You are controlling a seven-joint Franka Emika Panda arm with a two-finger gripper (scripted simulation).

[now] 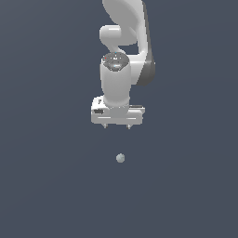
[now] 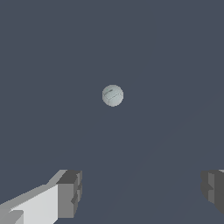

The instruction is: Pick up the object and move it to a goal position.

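The object is a tiny pale grey-green ball (image 1: pixel 120 158) lying alone on the dark grey surface. In the wrist view the ball (image 2: pixel 113 95) sits well apart from my fingers. My white gripper (image 1: pixel 116 126) hangs above the ball in the exterior view, with a clear gap between them. It is open: the two fingertips (image 2: pixel 70 193) stand wide apart and nothing lies between them. The gripper (image 2: pixel 140 192) points down at the surface.
The white arm (image 1: pixel 123 42) rises behind the gripper toward the top of the exterior view. A plain dark grey surface (image 1: pixel 51 186) fills everything else.
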